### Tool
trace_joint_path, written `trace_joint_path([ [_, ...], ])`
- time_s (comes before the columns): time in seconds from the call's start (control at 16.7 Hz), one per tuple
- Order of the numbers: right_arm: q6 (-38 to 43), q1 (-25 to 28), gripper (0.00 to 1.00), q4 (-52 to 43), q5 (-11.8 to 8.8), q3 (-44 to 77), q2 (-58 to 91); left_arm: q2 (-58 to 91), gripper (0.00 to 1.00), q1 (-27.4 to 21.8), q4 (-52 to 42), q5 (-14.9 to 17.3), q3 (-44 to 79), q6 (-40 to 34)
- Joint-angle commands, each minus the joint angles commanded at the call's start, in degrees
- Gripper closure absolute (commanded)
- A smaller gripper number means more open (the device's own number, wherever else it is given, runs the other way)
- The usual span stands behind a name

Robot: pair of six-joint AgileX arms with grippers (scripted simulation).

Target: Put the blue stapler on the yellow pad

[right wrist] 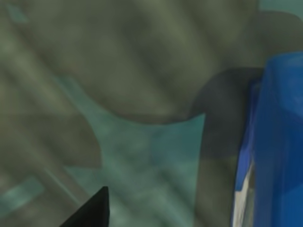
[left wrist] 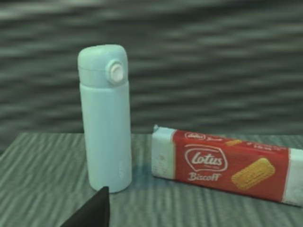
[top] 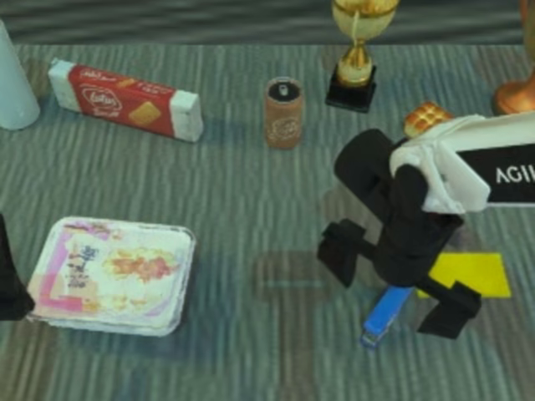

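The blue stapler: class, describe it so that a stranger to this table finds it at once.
Start at the right arm reaching in from the table's right side. Under its open right gripper lies the blue stapler, just left of the yellow pad. It is the only bright-blue, elongated thing there.

Colours on the grey-green ribbed table (top: 234, 192)

The stapler (top: 386, 316) is bright blue with a silvery tip; the pad (top: 483, 274) at its 2 o'clock is plain yellow. The biscuit pack (top: 125, 98) is red with white ends, white lettering and a tan biscuit picture. The bottle (left wrist: 105, 118) is pale mint; the can (top: 283, 113) brown with a black top. The trophy (top: 358, 50) is gold on a black base. The tray (top: 113, 274) is white, printed in pink, orange and yellow. The right gripper (top: 399, 288) is black, its arm white.
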Motion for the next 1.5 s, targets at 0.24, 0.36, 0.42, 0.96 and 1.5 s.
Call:
trace_joint_path([
  [0.24,0.2,0.1,0.0,3.5,0.0,-2.0,2.0,0.0,0.0,0.0,0.0,0.0,0.0,0.0],
  [0.36,0.2,0.1,0.0,3.5,0.0,-2.0,2.0,0.0,0.0,0.0,0.0,0.0,0.0,0.0],
  [0.42,0.2,0.1,0.0,3.5,0.0,-2.0,2.0,0.0,0.0,0.0,0.0,0.0,0.0,0.0],
  [0.96,0.2,0.1,0.68,3.5,0.0,-2.0,2.0,0.0,0.0,0.0,0.0,0.0,0.0,0.0],
  [1.5,0.2,0.1,1.0,3.5,0.0,-2.0,2.0,0.0,0.0,0.0,0.0,0.0,0.0,0.0],
])
